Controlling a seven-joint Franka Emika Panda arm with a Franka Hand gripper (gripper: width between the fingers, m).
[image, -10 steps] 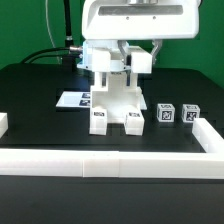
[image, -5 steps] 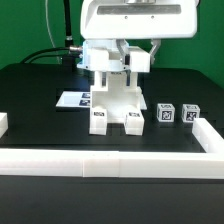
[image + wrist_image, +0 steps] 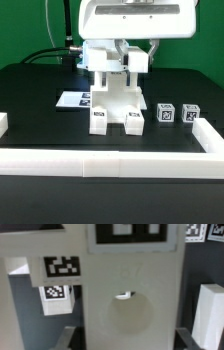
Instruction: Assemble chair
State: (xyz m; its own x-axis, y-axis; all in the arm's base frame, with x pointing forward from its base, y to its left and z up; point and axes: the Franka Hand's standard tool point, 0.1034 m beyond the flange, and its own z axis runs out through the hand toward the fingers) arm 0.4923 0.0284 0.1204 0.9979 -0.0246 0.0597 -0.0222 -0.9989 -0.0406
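Two loose tagged blocks [image 3: 165,114] [image 3: 188,114] lie on the bench [image 3: 40,85] at the exterior view's right, unfitted | chair [image 3: 115,100] part-built, tipped on its front mid-bench, two near legs lying flat | tool [image 3: 118,66] pinching the chair's level top right bar from above | judged well along; remaining: those blocks, maybe more.

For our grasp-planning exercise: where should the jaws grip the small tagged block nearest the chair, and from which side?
Probably from above, jaws across the side faces of the small tagged block: it sits low, top free, with gaps to the chair and the other block.
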